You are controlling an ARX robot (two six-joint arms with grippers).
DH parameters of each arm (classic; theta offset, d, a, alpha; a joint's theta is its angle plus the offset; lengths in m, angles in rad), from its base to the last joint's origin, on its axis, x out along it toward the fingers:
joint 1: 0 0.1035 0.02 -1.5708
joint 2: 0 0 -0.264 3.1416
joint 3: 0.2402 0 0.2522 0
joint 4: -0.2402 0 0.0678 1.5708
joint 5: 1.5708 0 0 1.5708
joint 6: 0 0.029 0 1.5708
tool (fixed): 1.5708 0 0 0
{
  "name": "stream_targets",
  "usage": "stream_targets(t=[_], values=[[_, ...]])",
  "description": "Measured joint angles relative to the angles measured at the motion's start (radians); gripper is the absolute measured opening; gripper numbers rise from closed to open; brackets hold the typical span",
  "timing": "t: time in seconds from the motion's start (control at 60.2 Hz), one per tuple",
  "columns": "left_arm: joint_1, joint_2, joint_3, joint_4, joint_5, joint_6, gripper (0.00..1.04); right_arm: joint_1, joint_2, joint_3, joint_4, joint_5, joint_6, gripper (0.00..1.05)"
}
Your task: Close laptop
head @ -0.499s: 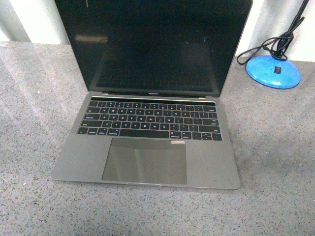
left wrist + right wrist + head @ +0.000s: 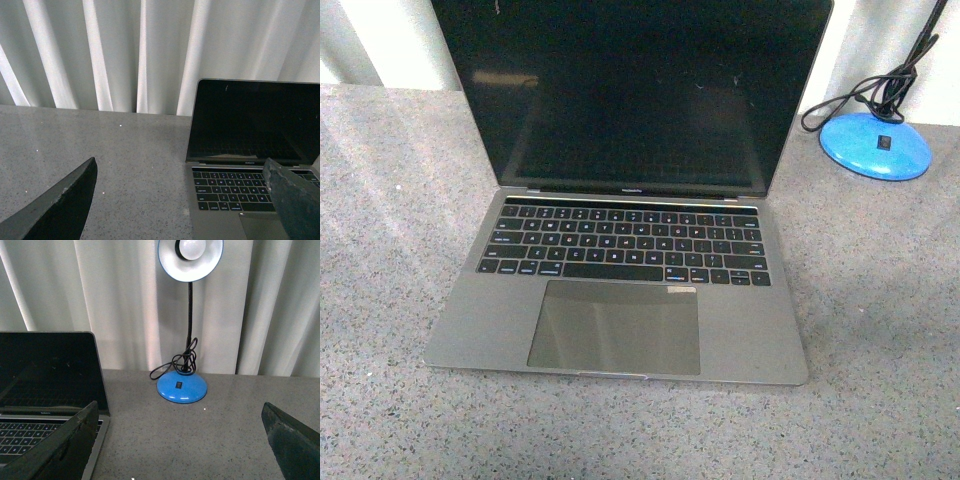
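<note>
The space-grey laptop (image 2: 620,290) stands open on the grey speckled table, its dark screen (image 2: 635,90) upright and facing me, black keys and large trackpad in front. Neither gripper shows in the front view. In the left wrist view the laptop (image 2: 235,195) lies to one side of my open left gripper (image 2: 185,195), whose fingers (image 2: 65,205) are spread wide above bare table. In the right wrist view my right gripper (image 2: 180,440) is open and empty, with the laptop's screen edge (image 2: 50,370) beside one finger (image 2: 65,450).
A blue desk lamp (image 2: 182,385) with a black coiled cord stands on the table to the laptop's right; its base also shows in the front view (image 2: 875,145). White curtains (image 2: 125,50) hang behind the table.
</note>
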Motion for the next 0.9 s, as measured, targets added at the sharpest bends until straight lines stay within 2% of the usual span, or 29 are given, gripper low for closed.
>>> stream_targets(t=[0.515, 0.548, 0.582, 0.632, 0.665, 0.698, 0.748, 0.898], values=[[0.000, 0.000, 0.000, 0.000, 0.000, 0.000, 0.98, 0.000, 0.000, 0.000, -0.001, 0.000, 0.000, 0.95], [0.000, 0.000, 0.000, 0.000, 0.000, 0.000, 0.98, 0.005, 0.023, 0.016, -0.055, 0.020, 0.019, 0.95], [-0.006, 0.006, 0.002, -0.008, -0.021, -0.008, 0.98, 0.006, 0.096, 0.072, -0.193, 0.047, 0.042, 0.95], [-0.024, 0.070, 0.039, -0.121, -0.168, -0.080, 0.98, -0.026, 0.238, 0.132, -0.349, 0.019, 0.051, 0.95], [0.003, 0.137, 0.050, -0.135, -0.190, -0.121, 0.98, -0.065, 0.319, 0.142, -0.370, -0.011, 0.052, 0.95], [0.043, 0.188, 0.053, -0.124, -0.175, -0.147, 0.98, -0.109, 0.411, 0.149, -0.337, -0.030, 0.049, 0.95], [0.105, 0.262, 0.062, -0.078, -0.126, -0.183, 0.98, -0.127, 0.522, 0.175, -0.257, -0.023, 0.032, 0.95], [0.167, 0.430, 0.121, 0.095, -0.054, -0.195, 0.98, -0.075, 0.747, 0.269, -0.085, -0.013, -0.013, 0.95]])
